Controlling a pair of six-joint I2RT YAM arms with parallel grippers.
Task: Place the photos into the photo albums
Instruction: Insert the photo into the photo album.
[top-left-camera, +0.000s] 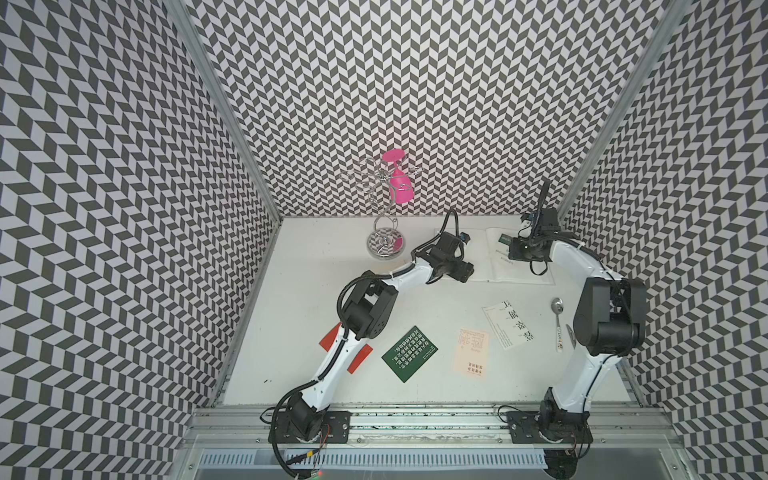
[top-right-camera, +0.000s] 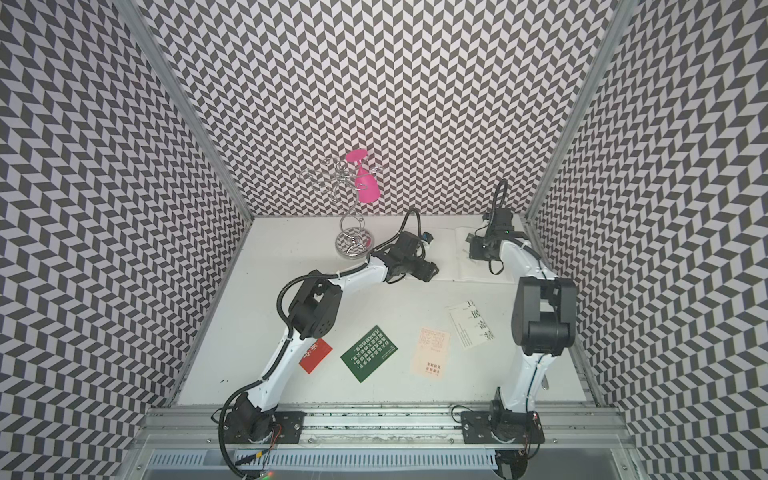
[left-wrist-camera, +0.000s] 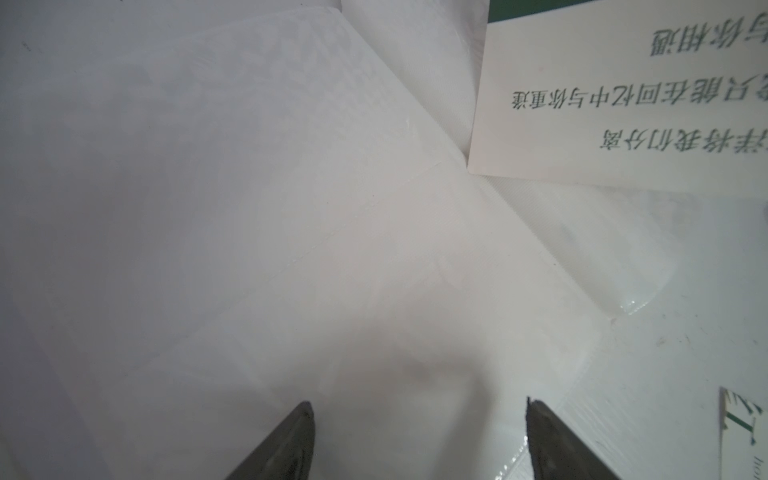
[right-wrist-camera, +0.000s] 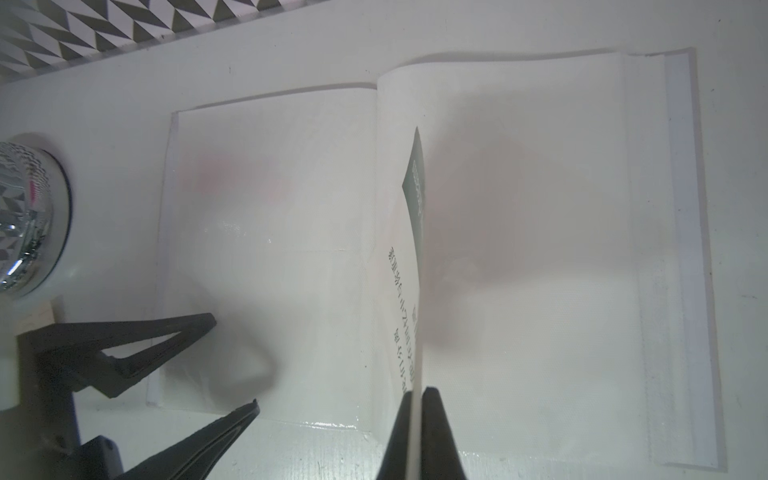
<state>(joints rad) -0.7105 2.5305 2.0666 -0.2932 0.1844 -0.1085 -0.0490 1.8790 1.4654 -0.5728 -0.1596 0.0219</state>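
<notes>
The white photo album (top-left-camera: 511, 266) (top-right-camera: 469, 268) lies open at the back of the table. My right gripper (right-wrist-camera: 419, 392) (top-left-camera: 510, 243) is shut on the edge of a white photo with a green band (right-wrist-camera: 409, 291) (left-wrist-camera: 623, 104), held on edge over the album's middle (right-wrist-camera: 540, 208). My left gripper (left-wrist-camera: 419, 405) (right-wrist-camera: 235, 365) (top-left-camera: 464, 272) hovers open and empty over the left page (left-wrist-camera: 249, 166). On the table lie a red photo (top-right-camera: 316, 355) partly under the left arm, a dark green one (top-left-camera: 409, 353), a peach one (top-left-camera: 471, 352) and a white one with black characters (top-left-camera: 509, 324).
A chrome glass rack (top-left-camera: 384, 245) (right-wrist-camera: 25, 216) with a pink glass (top-left-camera: 401, 189) hung on it stands just left of the album. A spoon (top-left-camera: 557, 320) lies beside the right arm. Patterned walls close in the back and both sides.
</notes>
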